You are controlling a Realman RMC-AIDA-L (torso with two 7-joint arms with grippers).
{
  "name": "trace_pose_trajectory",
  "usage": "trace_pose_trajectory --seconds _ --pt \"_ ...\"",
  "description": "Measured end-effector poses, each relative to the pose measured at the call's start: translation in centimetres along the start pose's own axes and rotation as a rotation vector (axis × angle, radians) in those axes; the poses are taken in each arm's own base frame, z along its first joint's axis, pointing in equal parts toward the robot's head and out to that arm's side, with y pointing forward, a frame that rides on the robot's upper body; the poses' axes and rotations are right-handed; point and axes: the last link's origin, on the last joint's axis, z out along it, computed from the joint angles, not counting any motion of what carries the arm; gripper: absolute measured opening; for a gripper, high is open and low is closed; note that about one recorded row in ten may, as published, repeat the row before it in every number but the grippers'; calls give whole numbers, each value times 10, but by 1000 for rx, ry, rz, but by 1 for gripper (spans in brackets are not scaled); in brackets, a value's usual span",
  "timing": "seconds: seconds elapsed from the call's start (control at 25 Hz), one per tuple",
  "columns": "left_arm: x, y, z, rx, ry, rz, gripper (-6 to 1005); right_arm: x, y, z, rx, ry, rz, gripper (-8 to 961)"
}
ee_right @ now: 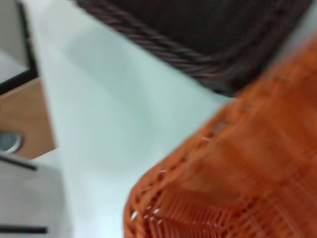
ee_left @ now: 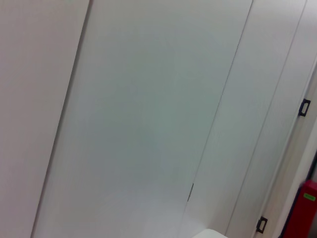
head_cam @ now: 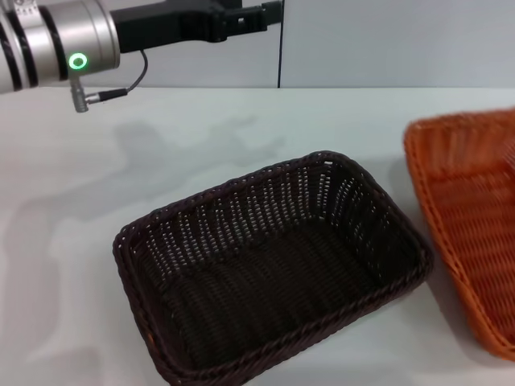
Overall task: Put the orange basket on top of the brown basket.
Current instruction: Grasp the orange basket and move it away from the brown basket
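The brown basket (head_cam: 273, 273) stands empty in the middle of the white table, turned at a slant. The orange basket (head_cam: 475, 217) stands on the table to its right, partly cut off by the edge of the head view. The two baskets are apart, with a narrow strip of table between them. In the right wrist view the orange basket's rim and weave (ee_right: 233, 183) fill the near part, with the brown basket's braided rim (ee_right: 173, 47) beyond. My left gripper (head_cam: 261, 16) is held high over the back of the table, away from both baskets. My right gripper does not show.
The white table (head_cam: 161, 153) runs left of and behind the baskets. A pale wall stands behind it. The left wrist view shows mostly wall panels (ee_left: 148, 124). In the right wrist view the table's edge (ee_right: 42, 99) and a wooden surface (ee_right: 25, 124) show beyond it.
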Motion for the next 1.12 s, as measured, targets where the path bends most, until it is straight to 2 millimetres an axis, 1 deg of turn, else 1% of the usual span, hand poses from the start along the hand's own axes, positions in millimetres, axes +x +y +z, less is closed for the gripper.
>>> trace_pose_trajectory --seconds 0.16,0.2,0.36,0.52,0.68,0.8,0.92,1.04,1.12 --pt "4 0 4 1 -1 13 810 -5 10 7 -70 45 -30 579" --pt "8 0 7 5 1 21 809 -6 12 9 -85 61 -35 579" --pt "12 -1 8 13 4 22 803 -10 23 16 -161 103 -57 578" --pt "17 -4 9 24 7 24 797 -24 40 23 -252 112 -106 578" --pt "18 -5 10 36 11 25 791 -33 53 22 -317 115 -142 578" --pt "16 -6 10 41 10 18 787 -34 53 17 -327 116 -145 577" --pt "13 -8 8 49 9 9 782 -32 46 2 -276 85 -136 577" --pt "12 -9 7 55 11 5 778 -37 32 -28 -135 -15 -128 577" --pt "12 -9 7 56 12 4 775 -44 22 -50 -35 -90 -115 577"
